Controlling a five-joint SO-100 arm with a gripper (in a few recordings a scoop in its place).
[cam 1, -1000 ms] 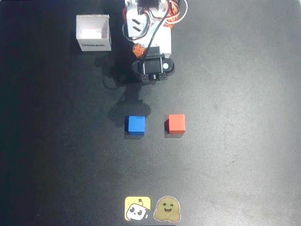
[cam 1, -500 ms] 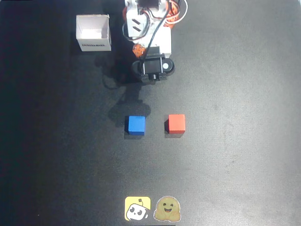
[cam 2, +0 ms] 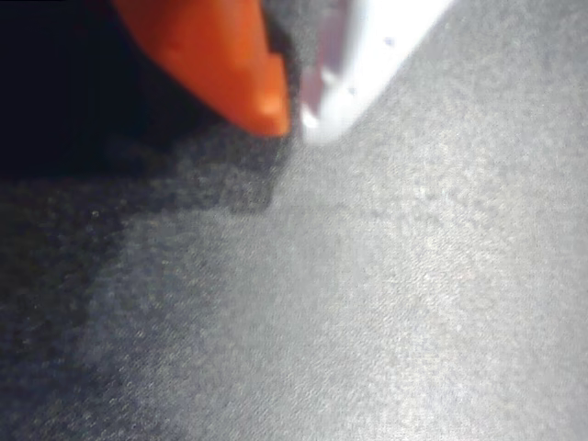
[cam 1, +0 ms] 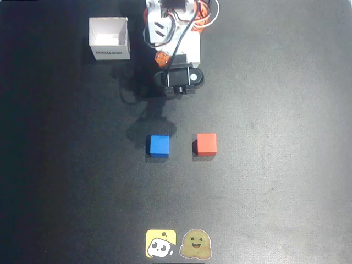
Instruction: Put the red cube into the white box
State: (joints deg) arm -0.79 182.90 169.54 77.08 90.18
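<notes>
The red cube (cam 1: 207, 143) rests on the black mat near the middle of the overhead view, with a blue cube (cam 1: 159, 146) a short way to its left. The white box (cam 1: 110, 37) stands open-topped at the upper left, dark print on its near wall. My arm (cam 1: 179, 78) is folded up near its base at the top, well above both cubes and to the right of the box. In the wrist view my gripper (cam 2: 294, 121) is shut and holds nothing; the orange finger (cam 2: 230, 55) and the white finger (cam 2: 367, 55) meet at their tips over bare mat.
Two stickers, a yellow one (cam 1: 160, 243) and a smiling tan one (cam 1: 196, 245), lie at the mat's bottom edge. The arm's base with its wires (cam 1: 175, 22) occupies the top centre. Dark mat (cam 1: 275, 137) stretches to the right of the cubes.
The wrist has not moved. The cubes and the box have stayed put.
</notes>
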